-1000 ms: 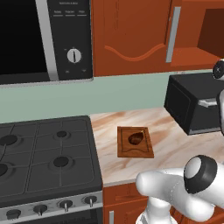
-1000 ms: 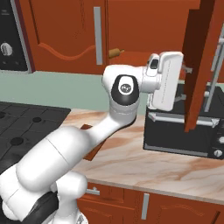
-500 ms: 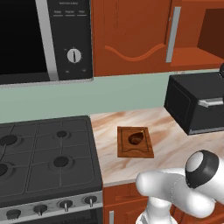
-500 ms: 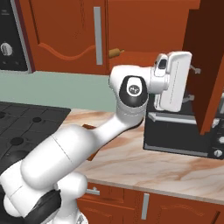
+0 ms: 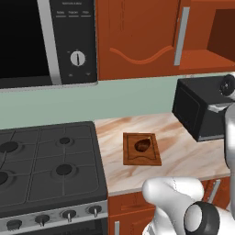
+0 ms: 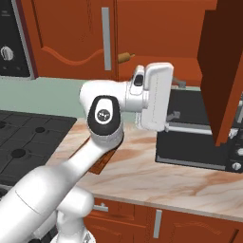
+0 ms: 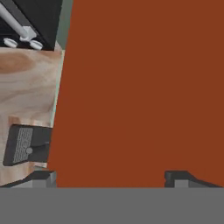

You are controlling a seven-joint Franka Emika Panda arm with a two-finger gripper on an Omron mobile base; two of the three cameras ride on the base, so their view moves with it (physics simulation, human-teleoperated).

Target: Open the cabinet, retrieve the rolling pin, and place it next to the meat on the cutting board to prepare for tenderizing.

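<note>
Hanging up in front of the cabinet [image 6: 71, 38], the arm is holding its hand sideways at shelf height, and the gripper [image 7: 109, 177] is spread wide with nothing between the fingers. In the hand view the two dark fingertips [image 7: 41, 178] are sitting far apart at the bottom, and a flat reddish-brown cabinet panel is taking up most of the picture right in front of them; can't tell if they're actually touching it.

The right door [image 6: 220, 71] is standing swung open toward the robot in the right base view, while the left door [image 5: 137, 36] is sitting closed with its long grey bar handle [image 5: 181, 34]. Inside the open half, the rolling pin [image 6: 124, 58] is poking out just past the closed door's edge, lying on the shelf; only one tan end is showing, the rest is hiding behind the door.

Down on the marbled counter [image 5: 183, 151], the cutting board [image 5: 141, 149] is lying just right of the stove [image 5: 46, 165], and the meat [image 5: 142, 145] is sitting on its upper middle. A black toaster oven [image 5: 202, 105] is standing on the counter under the open cabinet, and a microwave [image 5: 46, 41] is hanging above the stove.
</note>
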